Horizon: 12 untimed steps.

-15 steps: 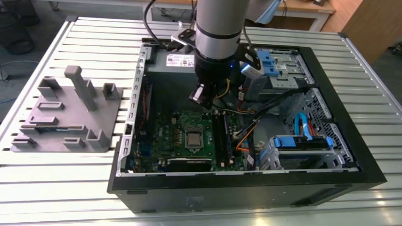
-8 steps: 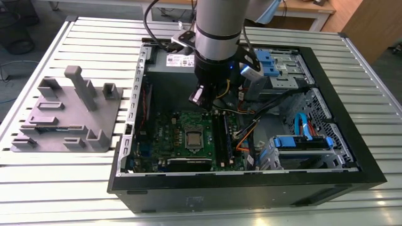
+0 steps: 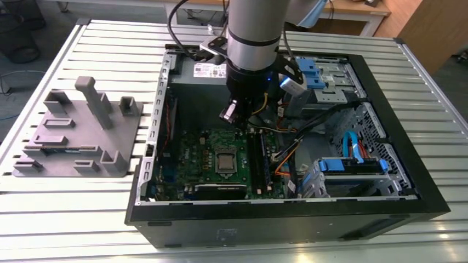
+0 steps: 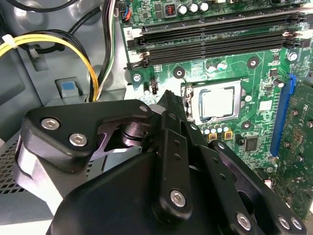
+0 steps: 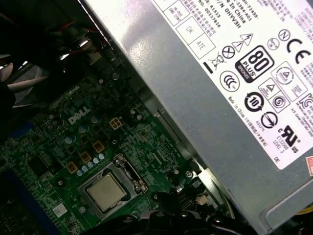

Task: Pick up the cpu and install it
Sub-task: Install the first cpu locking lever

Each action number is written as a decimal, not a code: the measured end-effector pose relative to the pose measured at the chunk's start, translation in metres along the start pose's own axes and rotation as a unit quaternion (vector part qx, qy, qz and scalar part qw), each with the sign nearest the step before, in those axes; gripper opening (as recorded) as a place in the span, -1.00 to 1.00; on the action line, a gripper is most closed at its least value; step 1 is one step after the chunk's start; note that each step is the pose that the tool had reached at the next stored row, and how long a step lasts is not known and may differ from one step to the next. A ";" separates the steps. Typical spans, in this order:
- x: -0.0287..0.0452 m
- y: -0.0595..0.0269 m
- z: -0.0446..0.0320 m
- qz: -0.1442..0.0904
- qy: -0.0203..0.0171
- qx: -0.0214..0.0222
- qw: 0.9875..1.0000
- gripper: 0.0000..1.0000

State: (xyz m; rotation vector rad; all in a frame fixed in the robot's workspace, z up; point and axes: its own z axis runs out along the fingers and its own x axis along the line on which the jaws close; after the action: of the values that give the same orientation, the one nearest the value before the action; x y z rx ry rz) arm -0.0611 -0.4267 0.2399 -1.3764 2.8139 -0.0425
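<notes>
In the exterior view the gripper point(image 3: 232, 113) hangs inside the open computer case point(image 3: 409, 186), above the green motherboard point(image 3: 197, 159), and the cpu point(image 3: 226, 161) lies flat in its socket just at 6 o'clock from it. In both wrist views the cpu point(image 4: 218, 104) sits square within the socket frame point(image 4: 191, 93), nothing on top of it. The jaws stand shut, and they hold nothing. Judging from this, the chip looks seated, so good work here means rising straight, clear of the yellow cables point(image 4: 54, 44) and memory slots point(image 4: 210, 41). The case also holds a grey power supply point(image 5: 234, 83) and blue drive brackets point(image 3: 349, 164).
</notes>
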 end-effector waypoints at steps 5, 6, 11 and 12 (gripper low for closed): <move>0.0017 -0.0012 0.0011 0.000 0.000 0.000 1.000 -0.79; 0.0024 -0.0017 0.0014 0.000 0.000 0.000 1.000 -0.79; 0.0069 -0.0047 0.0032 0.001 0.000 0.000 1.000 -0.79; 0.0079 -0.0053 0.0035 0.001 0.000 0.000 1.000 -0.79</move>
State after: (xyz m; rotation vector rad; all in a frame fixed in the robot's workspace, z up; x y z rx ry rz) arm -0.0617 -0.4363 0.2365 -1.3744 2.8149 -0.0438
